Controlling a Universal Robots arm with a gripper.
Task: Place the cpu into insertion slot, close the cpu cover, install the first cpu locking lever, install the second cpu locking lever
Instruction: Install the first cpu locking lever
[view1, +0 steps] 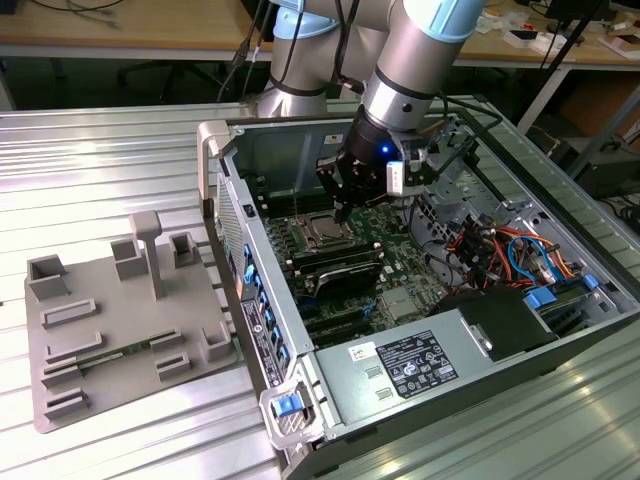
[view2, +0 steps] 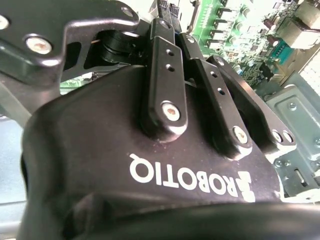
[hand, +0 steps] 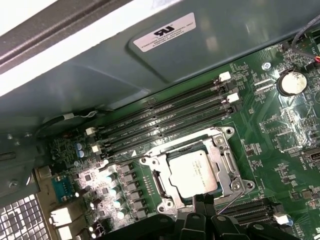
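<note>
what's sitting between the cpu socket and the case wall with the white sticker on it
In the first wrist view, four long black memory slots run side by side between the insertion slot, with the cpu seated, and the grey case wall.

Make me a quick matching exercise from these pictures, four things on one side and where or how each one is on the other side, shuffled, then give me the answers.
Things:
1. cpu
2. cpu cover
3. gripper
4. grey fixture plate

Places or states:
A. on the metal table, outside the computer case
B. seated in the insertion slot, silver top showing
C. lying flat as a frame around the chip
D. just above the socket, inside the case

Pairs: 1-B, 2-C, 3-D, 4-A
</note>
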